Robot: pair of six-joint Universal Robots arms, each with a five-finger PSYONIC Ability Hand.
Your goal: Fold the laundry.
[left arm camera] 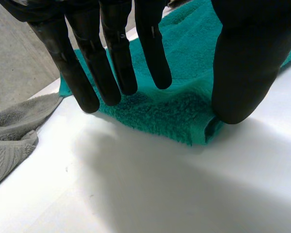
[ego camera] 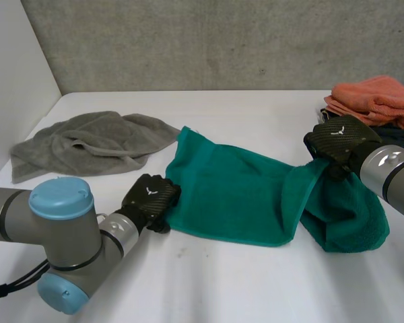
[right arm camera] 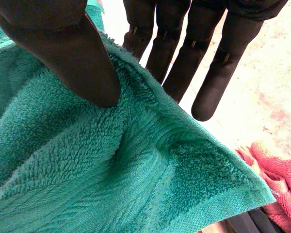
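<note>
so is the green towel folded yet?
Not folded: green towel mostly flat, one end lifted, pinched by right hand; left hand at opposite corner.

We see the white table [ego camera: 209,282] lit brightly and evenly from above in the head view. The green towel [ego camera: 236,195] lays a thin, soft shadow along its near edge, and the grey towel [ego camera: 87,145] shows gentle shading in its folds. In the right wrist view the green towel's creases darken while its pile catches the light.

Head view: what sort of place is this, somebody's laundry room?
Probably a robotics lab or test bench, not a home: a bare white table against a plain grey wall, robot arms working a green towel, with a grey towel and stacked orange towels nearby.
</note>
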